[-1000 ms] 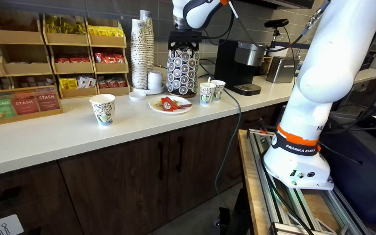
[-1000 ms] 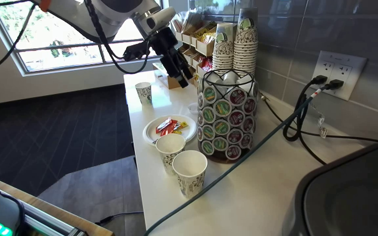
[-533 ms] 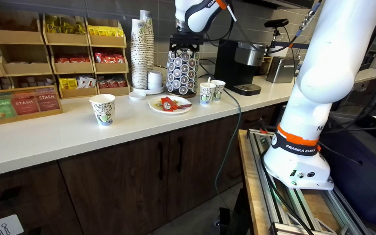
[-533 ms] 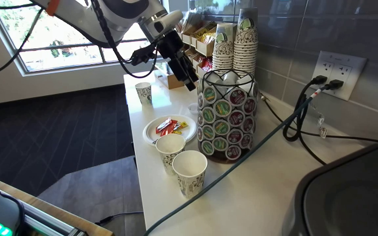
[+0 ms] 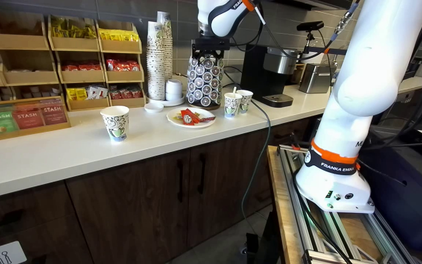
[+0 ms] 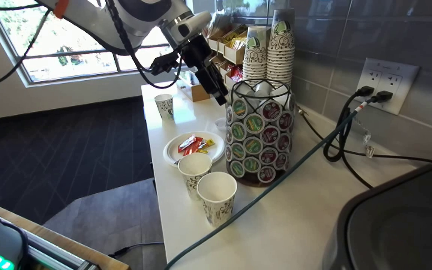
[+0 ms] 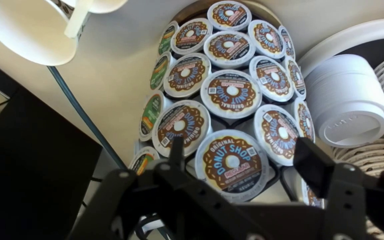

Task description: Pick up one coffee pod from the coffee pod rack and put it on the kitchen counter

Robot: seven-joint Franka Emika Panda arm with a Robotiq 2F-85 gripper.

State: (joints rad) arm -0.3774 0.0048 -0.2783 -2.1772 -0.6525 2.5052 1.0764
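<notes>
The coffee pod rack (image 5: 205,106) stands on the kitchen counter (image 5: 68,154), full of round-lidded pods; its brown base also shows in an exterior view (image 6: 253,183). My gripper (image 7: 240,150) is open and empty at the rack's upper part. In the wrist view the top coffee pod (image 7: 232,161) with a brown "Donut Shop" lid sits between the two fingers, with gaps on both sides. The fingers overlap the lids of neighbouring pods in that view. In an exterior view the gripper (image 6: 222,96) points down beside the rack's wire rim. In an exterior view the gripper (image 5: 208,55) hides the rack's top.
Two paper cups (image 6: 218,197) and a plate with packets (image 6: 171,152) stand close to the rack. White bowls (image 7: 348,96) and tall cup stacks (image 5: 156,62) are beside it. A coffee machine (image 5: 255,69) stands beside the rack. A green cable (image 6: 268,189) crosses the counter.
My gripper has moved down and closer to the rack, with only a small shift in the last half second. The rack, pods and cups have not moved.
</notes>
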